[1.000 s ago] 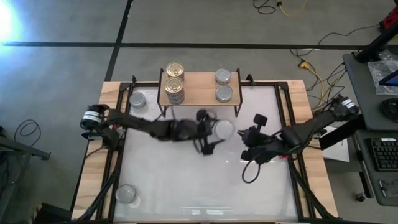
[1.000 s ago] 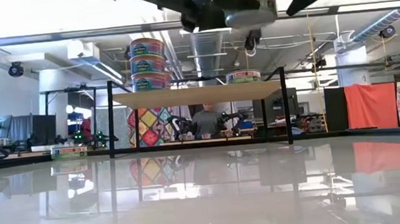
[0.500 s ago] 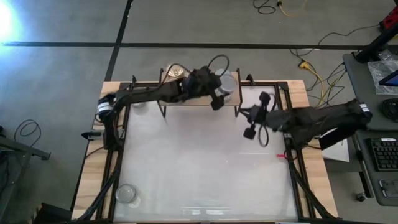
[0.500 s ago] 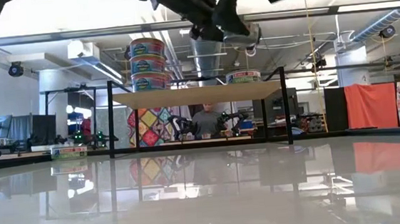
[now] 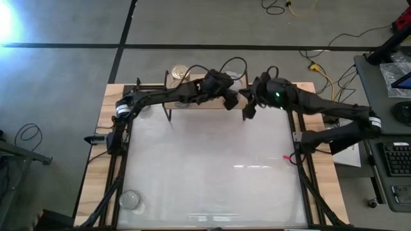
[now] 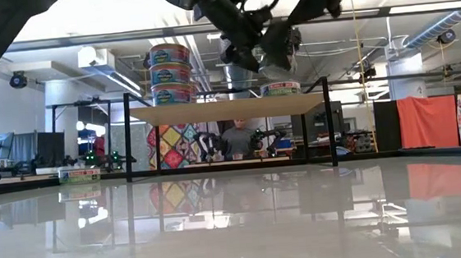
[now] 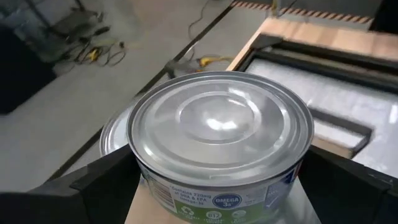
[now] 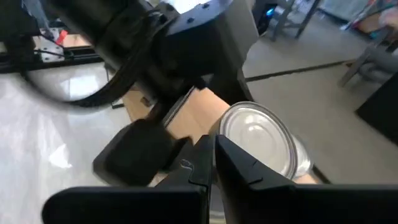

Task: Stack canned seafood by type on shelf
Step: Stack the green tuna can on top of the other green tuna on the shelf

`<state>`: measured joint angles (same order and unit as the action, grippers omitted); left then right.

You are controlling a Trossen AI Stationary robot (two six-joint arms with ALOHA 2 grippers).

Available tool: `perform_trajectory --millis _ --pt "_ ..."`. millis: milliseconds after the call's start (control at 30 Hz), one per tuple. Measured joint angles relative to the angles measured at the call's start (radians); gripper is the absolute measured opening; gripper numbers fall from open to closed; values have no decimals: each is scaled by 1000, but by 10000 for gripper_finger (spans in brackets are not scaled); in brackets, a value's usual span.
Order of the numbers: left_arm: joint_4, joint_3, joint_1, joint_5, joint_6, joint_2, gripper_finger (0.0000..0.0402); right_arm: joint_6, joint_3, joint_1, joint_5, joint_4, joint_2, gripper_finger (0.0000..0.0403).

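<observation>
My left gripper [image 5: 230,96] is shut on a silver-lidded tin [image 7: 221,124] above the right part of the wooden shelf [image 6: 229,108]. In the low view the held tin [image 6: 278,47] hangs over a silver tin [image 6: 281,86] that stands on the board. That tin's rim also shows in the left wrist view [image 7: 112,134]. A stack of three gold-lidded tins [image 6: 171,72] stands on the shelf's left part [image 5: 180,70]. My right gripper [image 8: 211,158] is shut and empty, close to the right of the left gripper [image 5: 249,106]. My left gripper pinches the silver tin by its side wall [image 7: 146,186] between its two fingers [image 7: 102,183], one on each opposite side. The tin is lifted clear of the shelf, lid up, above the other silver tin.
One silver tin [image 5: 131,199] stands alone near the table's near left corner. The white table top [image 5: 205,167] has a black frame around it. A person [image 6: 235,138] sits in the room beyond the shelf.
My left gripper has carried the silver tin from the table's middle toward the far edge and up over the shelf's right part. My right gripper has gone toward the far edge and to the left, up to the shelf's right end beside the left gripper.
</observation>
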<state>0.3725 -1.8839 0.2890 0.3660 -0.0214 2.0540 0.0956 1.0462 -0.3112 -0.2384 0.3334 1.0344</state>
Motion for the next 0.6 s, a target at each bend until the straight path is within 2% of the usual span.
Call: perform_trajectory --millis 267,367,500,600 --pt "74 -6 -11 13 -11 -6 373 10 26 -185 197 -10 119 13" --pt "109 -11 -13 -28 -15 -6 373 26 37 -209 274 -11 144 13" --pt "116 -21 -13 -115 -14 -6 373 59 45 -212 293 -21 156 13" --pt "130 -21 -13 -123 12 -6 375 86 43 -212 301 -20 161 13"
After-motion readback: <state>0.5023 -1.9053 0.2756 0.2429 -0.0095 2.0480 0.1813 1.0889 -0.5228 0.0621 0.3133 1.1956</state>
